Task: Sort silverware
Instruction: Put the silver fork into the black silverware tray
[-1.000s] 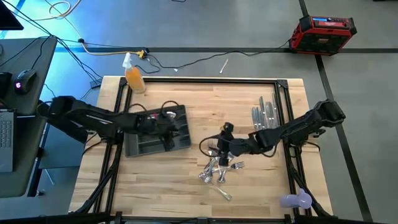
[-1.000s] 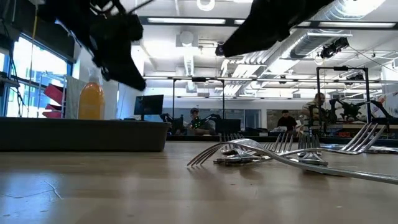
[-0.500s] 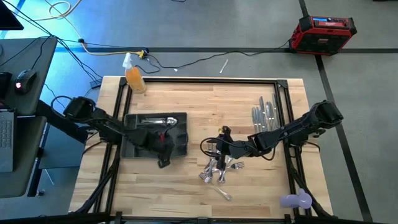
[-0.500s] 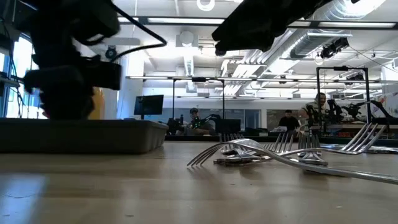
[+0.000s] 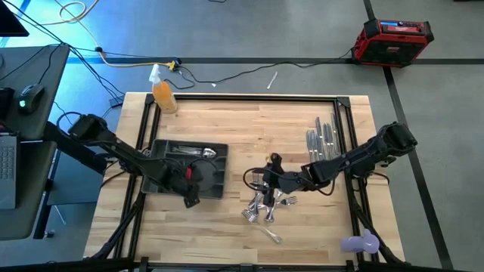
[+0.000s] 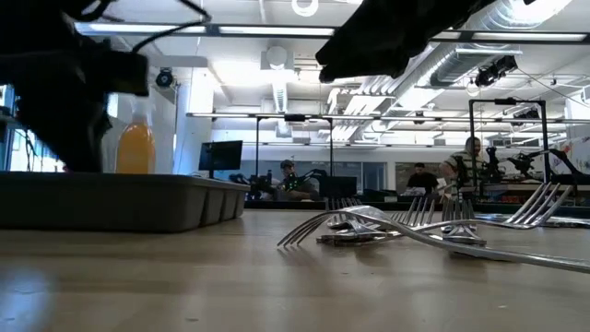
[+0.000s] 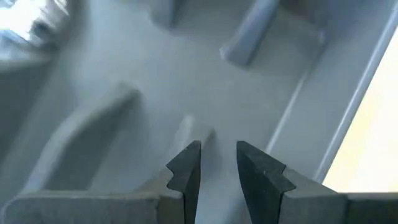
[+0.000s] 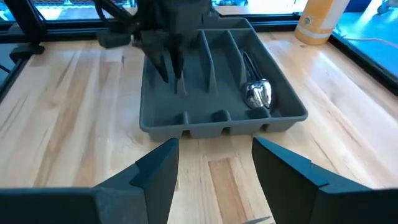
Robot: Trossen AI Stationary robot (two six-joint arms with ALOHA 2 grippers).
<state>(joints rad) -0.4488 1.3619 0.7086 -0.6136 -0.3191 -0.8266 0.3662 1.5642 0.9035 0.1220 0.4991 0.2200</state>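
High view: my left gripper (image 5: 192, 198) hangs over the dark grey compartmented plastic tray (image 5: 162, 183), fingers a narrow slit apart with nothing between them. Several shiny spoons lie in an end compartment. My right gripper (image 5: 266, 175), spread and empty, hovers by the loose pile of silver forks (image 5: 265, 205); knives (image 5: 324, 140) lie apart. I judge a pick comes next: lower, pinch one fork.
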